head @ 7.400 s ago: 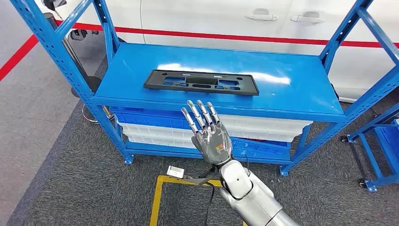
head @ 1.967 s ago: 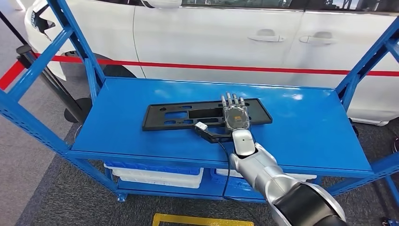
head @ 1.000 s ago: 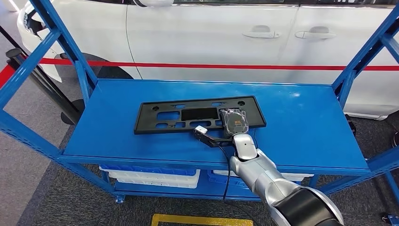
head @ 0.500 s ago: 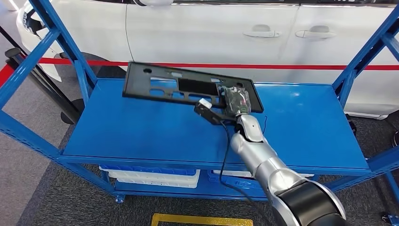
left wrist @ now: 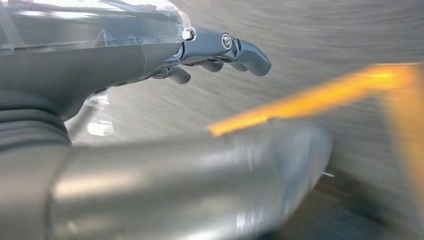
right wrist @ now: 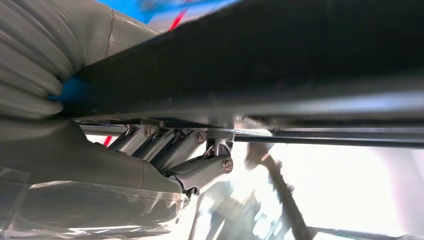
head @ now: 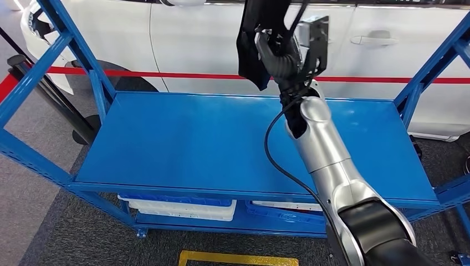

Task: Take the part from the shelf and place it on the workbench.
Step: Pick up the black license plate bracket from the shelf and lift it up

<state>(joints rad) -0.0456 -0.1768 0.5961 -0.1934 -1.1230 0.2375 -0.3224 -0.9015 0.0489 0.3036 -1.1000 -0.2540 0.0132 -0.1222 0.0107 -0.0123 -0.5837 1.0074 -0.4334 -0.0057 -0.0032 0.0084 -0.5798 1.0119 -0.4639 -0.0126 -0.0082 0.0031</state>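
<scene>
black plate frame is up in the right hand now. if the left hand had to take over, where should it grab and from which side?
Probably the lower long edge of the black frame, coming from the robot's left. The right hand holds it lifted above the blue shelf, roughly on edge, so the side away from that hand is free. It is thin and flat with cut-outs, so a pinch across a rim bar should suit. The left hand hangs low, fingers loosely curled.

Blue uprights (head: 83, 58) flanking bare shelf top (head: 194, 144)

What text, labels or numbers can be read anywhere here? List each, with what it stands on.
None can be read.
black part, held by the right hand: no lettering visible.
white car: no badge or plate shows.
blue shelf: bare, no label.
Both wrist views: too blurred for any text.
</scene>
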